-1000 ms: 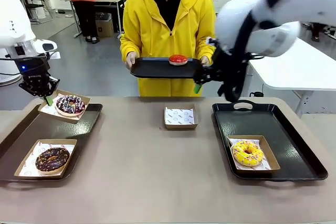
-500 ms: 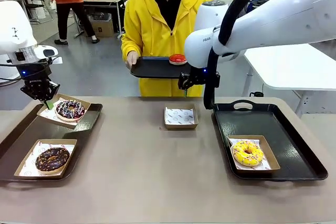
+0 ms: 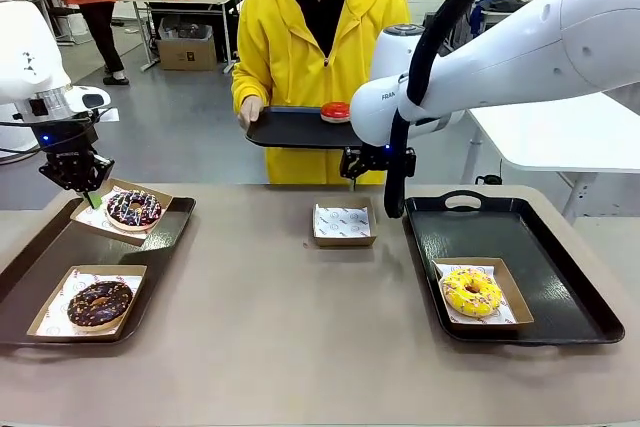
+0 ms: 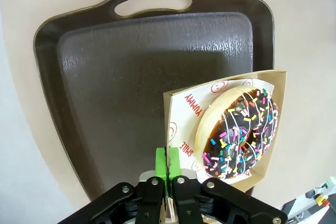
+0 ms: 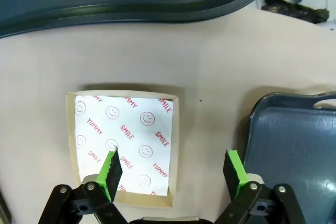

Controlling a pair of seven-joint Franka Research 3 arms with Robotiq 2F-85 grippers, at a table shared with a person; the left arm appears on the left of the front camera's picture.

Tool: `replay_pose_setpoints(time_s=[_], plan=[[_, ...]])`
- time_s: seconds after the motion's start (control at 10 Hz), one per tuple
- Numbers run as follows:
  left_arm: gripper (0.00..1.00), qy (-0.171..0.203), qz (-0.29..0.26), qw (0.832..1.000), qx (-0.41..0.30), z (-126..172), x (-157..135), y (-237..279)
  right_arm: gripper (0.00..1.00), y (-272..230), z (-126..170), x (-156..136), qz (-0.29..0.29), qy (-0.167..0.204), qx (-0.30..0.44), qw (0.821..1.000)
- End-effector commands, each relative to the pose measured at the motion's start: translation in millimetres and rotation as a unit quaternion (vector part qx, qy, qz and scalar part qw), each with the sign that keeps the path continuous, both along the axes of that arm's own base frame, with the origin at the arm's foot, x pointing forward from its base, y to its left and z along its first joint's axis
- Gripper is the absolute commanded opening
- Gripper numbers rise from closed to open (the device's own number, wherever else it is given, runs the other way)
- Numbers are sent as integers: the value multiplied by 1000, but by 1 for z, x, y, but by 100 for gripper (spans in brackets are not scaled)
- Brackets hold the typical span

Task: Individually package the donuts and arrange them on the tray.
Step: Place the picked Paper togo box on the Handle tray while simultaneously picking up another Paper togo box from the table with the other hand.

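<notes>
One donut box (image 4: 280,103) edge clamped by L gripper (image 4: 168,156); R gripper (image 5: 171,163) agape over bare box (image 5: 123,135).

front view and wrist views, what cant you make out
Front view: one end of the black tray the person holds, and the hand there, behind the white right arm.
Front view: whether the glossy red donut is boxed; too small.
Left wrist view: a corner of the brown cardboard box, under the shut left gripper.
Right wrist view: one near corner of the empty paper-lined box, behind a finger of the open right gripper.
</notes>
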State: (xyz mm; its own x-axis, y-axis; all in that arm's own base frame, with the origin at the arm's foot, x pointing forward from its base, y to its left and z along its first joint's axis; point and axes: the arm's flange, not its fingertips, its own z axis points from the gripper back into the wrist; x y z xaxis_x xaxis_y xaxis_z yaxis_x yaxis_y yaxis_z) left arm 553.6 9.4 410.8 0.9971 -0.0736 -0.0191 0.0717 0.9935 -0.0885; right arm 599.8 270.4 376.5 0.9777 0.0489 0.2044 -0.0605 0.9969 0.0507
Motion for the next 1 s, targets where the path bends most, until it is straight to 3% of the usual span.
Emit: replay_pose_setpoints(time_s=[0.0, 0.1, 0.3, 0.7, 0.9], plan=[[1, -2, 7, 1000, 0, 3, 0, 0, 100, -4, 3, -16, 20, -2, 50, 999], [1, -2, 7, 1000, 0, 3, 0, 0, 100, 0, 0, 0, 0, 0, 0, 1000], [1, -2, 7, 1000, 0, 3, 0, 0, 100, 0, 0, 0, 0, 0, 0, 1000], [1, 20, 16, 1000, -15, -12, 11, 6, 100, 0, -20, -32, -17, -4, -6, 1000], [1, 15, 19, 1000, -18, -19, 15, 7, 100, -5, -37, -33, -21, 2, -2, 1000]])
